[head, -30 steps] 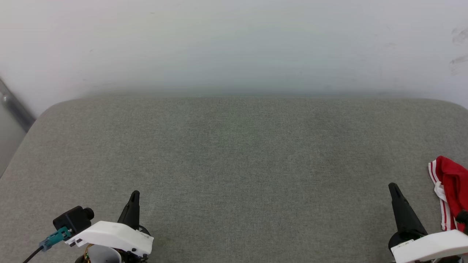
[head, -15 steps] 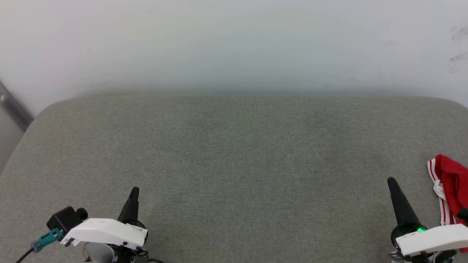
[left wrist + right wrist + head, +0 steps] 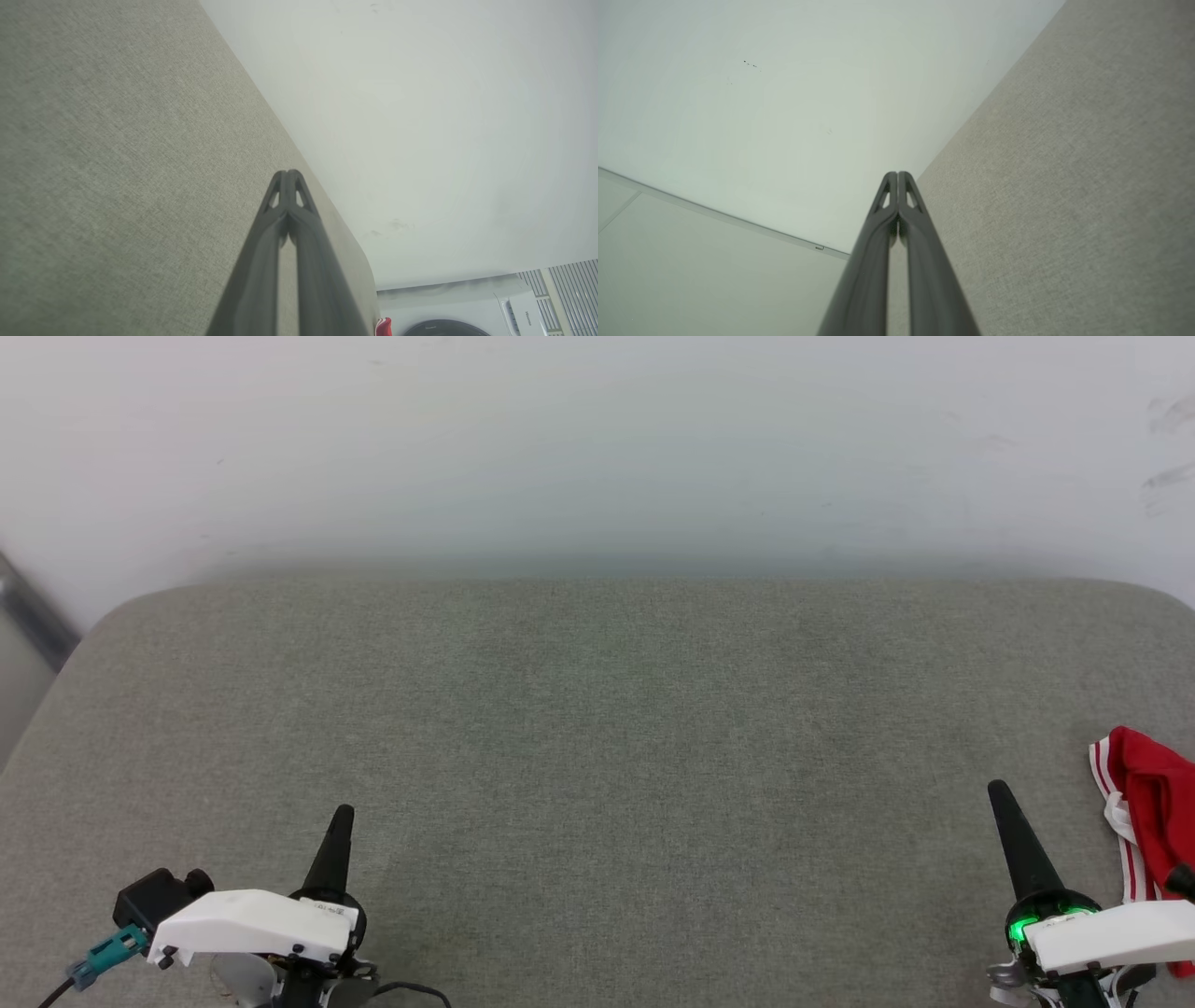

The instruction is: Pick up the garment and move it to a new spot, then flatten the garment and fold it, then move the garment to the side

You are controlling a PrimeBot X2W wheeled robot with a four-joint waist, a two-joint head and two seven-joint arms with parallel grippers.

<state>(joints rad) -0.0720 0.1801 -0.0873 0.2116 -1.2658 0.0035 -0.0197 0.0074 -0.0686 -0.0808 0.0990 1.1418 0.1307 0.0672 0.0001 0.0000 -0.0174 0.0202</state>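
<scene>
Both grippers are closed on nothing. The left gripper [image 3: 342, 817] is parked at the near-left of the grey cushion [image 3: 597, 728] and the right gripper [image 3: 1001, 795] at the near-right. Fingers are pressed tip to tip in both wrist views. Reads as a rest pose, arms tucked low so the middle is free.

Shirt [image 3: 1150, 784] sits at the cushion's right side, just beside the right gripper and clear of its fingers. Red cloth with striped white trim, bunched from what shows. Most of it runs off frame, so I can't tell whether it's folded or crumpled. That fits two readings: a heap waiting for pickup, or a finished job parked aside. Not calling it.

Room: centre and left of the cushion are bare, plenty for spreading cloth out. Limits:
- The wall [image 3: 597, 448] is tight against the far edge.
- The far corners are rounded.
- There's a drop-off along the left.
- The shirt seems close to the right edge, so loose cloth could slide over.
</scene>
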